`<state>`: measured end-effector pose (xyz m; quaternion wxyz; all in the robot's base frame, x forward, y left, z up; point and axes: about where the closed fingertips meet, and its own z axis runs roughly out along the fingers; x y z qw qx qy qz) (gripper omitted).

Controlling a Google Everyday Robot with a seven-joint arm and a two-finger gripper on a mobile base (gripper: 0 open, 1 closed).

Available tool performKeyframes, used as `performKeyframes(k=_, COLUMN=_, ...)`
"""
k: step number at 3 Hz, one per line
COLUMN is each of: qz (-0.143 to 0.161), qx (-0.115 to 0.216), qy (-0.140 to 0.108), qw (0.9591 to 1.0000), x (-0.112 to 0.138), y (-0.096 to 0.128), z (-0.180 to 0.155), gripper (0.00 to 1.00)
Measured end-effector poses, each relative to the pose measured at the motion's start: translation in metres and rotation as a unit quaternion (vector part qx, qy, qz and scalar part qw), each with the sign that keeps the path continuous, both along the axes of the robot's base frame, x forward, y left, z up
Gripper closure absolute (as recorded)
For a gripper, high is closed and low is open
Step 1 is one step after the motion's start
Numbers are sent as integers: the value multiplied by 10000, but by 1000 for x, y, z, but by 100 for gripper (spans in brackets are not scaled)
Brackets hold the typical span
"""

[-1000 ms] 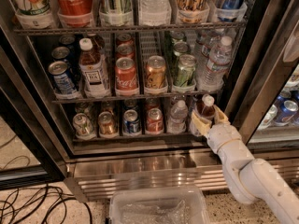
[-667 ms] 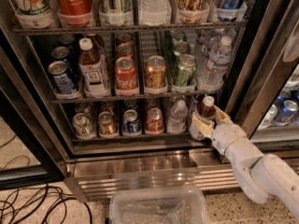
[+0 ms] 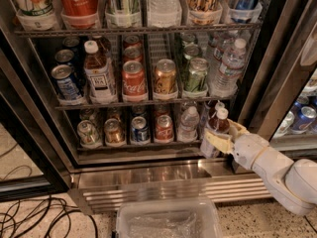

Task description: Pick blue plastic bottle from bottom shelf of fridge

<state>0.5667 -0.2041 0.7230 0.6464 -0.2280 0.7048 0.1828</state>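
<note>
Tool (image 3: 220, 138) of the white arm (image 3: 277, 170) is at the lower right of the frame, at the right end of the bottom shelf (image 3: 129, 145) of the fridge (image 3: 163, 176). Its two fingers are closed on the blue plastic bottle (image 3: 220, 125), one on each side of the label. This bottle stands upright, just beside a clear water bottle (image 3: 188, 124). A plastic bin (image 3: 168, 221) is at the bottom edge.
</note>
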Motion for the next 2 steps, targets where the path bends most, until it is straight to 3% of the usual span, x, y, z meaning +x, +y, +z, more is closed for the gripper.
performKeyframes(k=1, qz=632, qx=142, qy=133, qw=9978, x=-19, y=17, z=0, gripper=100)
performKeyframes(k=2, qz=824, qx=200, qy=113, qw=9963, x=-26, y=24, z=2, gripper=100)
